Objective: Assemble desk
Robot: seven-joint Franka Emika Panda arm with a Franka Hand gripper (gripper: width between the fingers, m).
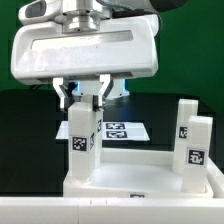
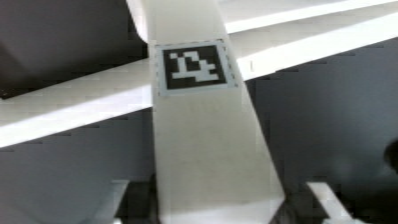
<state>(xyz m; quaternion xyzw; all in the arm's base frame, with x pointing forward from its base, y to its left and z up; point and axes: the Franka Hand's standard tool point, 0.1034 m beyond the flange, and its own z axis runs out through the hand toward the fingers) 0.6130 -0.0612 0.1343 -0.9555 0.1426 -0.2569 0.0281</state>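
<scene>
The claw (image 1: 86, 98) is clenched on a tagged white leg (image 1: 82, 140) standing upright directly beneath it on the desk top (image 1: 130, 180); two more legs (image 1: 190, 135) stand well off to its side.

Black table (image 1: 25, 130). Marker board (image 1: 125, 130) flat at far centre. White desk top (image 1: 140, 178) lies nearer.

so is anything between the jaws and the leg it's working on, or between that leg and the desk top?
Nothing visible. The gripper already straddles the upright leg, whose base meets the desk top at the exterior view's left corner. The wrist view shows the leg between the jaws with nothing intervening. The jaws are in contact with the leg.
</scene>
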